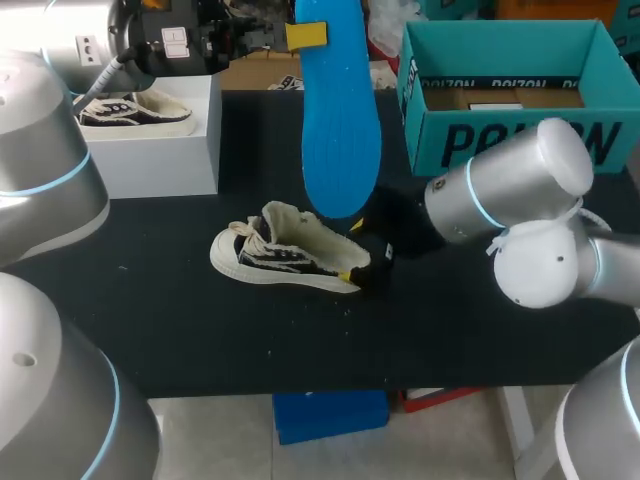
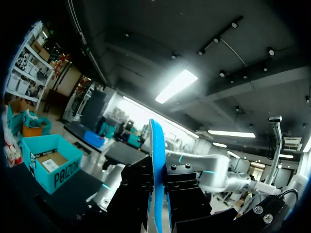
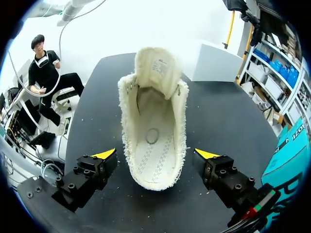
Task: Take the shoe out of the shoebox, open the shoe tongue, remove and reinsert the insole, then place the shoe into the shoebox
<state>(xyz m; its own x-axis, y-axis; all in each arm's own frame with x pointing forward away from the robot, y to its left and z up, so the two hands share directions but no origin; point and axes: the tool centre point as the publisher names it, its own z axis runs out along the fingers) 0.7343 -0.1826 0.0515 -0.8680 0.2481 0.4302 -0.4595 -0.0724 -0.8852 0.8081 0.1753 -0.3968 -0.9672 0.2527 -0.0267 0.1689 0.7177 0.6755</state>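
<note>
The left gripper (image 1: pixel 303 36) is clamped on the blue insole (image 1: pixel 340 130), holding it on end high above the table (image 1: pixel 200 330). The shoe (image 1: pixel 290 255) sits on the table (tongue folded open, lining bare), its heel between the fingers of the wide-spread right gripper (image 3: pixel 158 154), apart from both. The teal shoebox (image 1: pixel 520 140) stands near.

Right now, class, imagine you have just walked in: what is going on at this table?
The left gripper is shut on the blue insole, holding it upright in the air above the table. The shoe lies on the table with its tongue pulled open and its inside bare. The right gripper sits open at the heel, a finger on each side, not touching. The teal shoebox stands open towards the right, and the shoe is not in it.
</note>
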